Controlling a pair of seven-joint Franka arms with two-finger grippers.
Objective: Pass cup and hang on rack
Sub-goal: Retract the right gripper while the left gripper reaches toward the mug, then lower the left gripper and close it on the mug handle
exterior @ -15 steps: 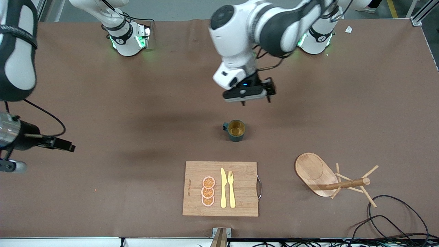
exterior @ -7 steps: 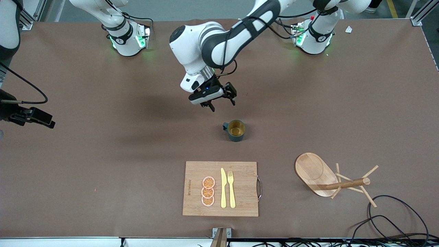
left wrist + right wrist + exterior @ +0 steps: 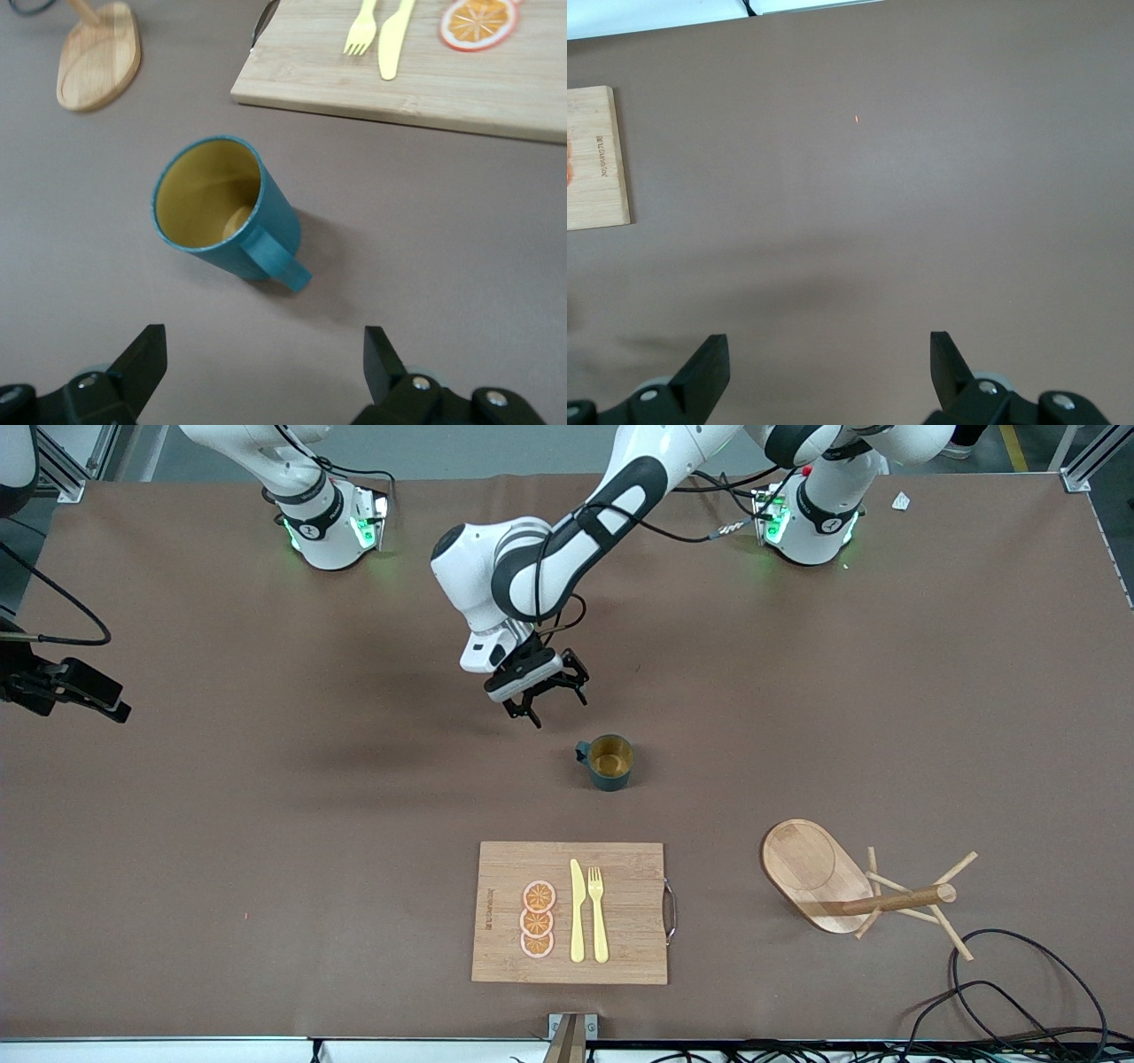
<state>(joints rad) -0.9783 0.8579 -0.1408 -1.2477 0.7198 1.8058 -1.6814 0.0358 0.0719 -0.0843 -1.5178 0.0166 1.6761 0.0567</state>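
Two grippers are ours to report, and both hold nothing. Our left gripper (image 3: 547,701) hangs over bare table (image 3: 266,824) with its fingers spread wide, tipped toward the cup (image 3: 609,762), which stands upright on the table just past the fingertips, nearer to the front camera than the gripper and apart from it. In our left wrist view the two dark fingers (image 3: 142,363) frame the cup (image 3: 226,211) from either side without touching it; we see its teal wall, its tan-yellow inside and its handle turned toward the gripper. Past the cup from that gripper lies the cutting board (image 3: 571,912), nearer still to the front camera, carrying a yellow knife (image 3: 577,911), a yellow fork (image 3: 598,912) and three orange slices (image 3: 538,919). The rack (image 3: 850,890) rests well apart from the gripper, nearer to the front camera and toward the left arm's end of the table, its oval base (image 3: 813,875) flat and its post with thin pegs rising from it. Our right gripper (image 3: 89,691) waits over the right arm's end of the table, its fingers (image 3: 700,367) wide apart above bare brown surface, with only a corner of the cutting board (image 3: 598,159) showing in its wrist view.
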